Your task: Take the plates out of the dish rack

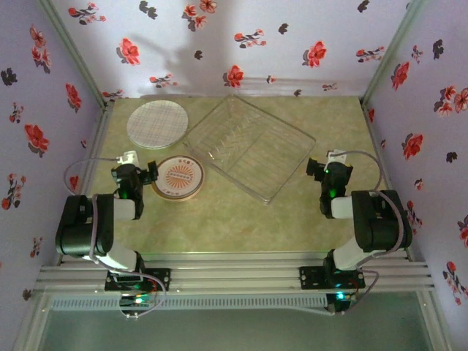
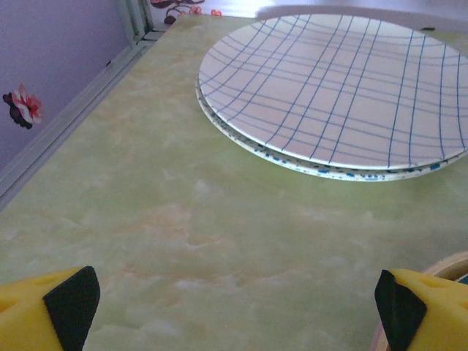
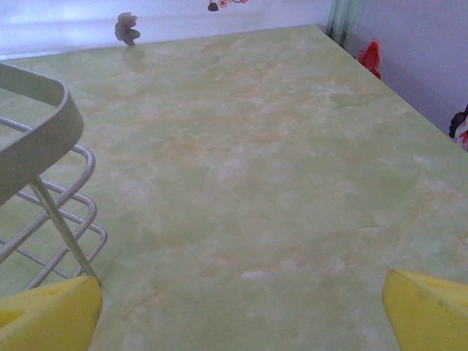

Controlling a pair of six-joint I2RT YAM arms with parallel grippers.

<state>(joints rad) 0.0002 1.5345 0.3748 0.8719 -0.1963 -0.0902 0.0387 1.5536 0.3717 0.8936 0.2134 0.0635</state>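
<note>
Pale green, marbled counter (image 1: 241, 219), matte and smooth. Toward the rear centre, turned corner-on: the metal wire dish rack (image 1: 248, 146), flat on the surface, with thin ribs across its base. Just left of the rack, close to its left corner: a stack of two plates, the speckled plate (image 2: 329, 170) directly on the counter, the blue-grid plate (image 1: 157, 124) on top and covering nearly all of it. Nearer than that stack, also left of the rack and close to its near-left edge: a tan-rimmed plate (image 1: 175, 196) flat on the surface, a small white sunburst plate (image 1: 178, 175) resting in it.
</note>
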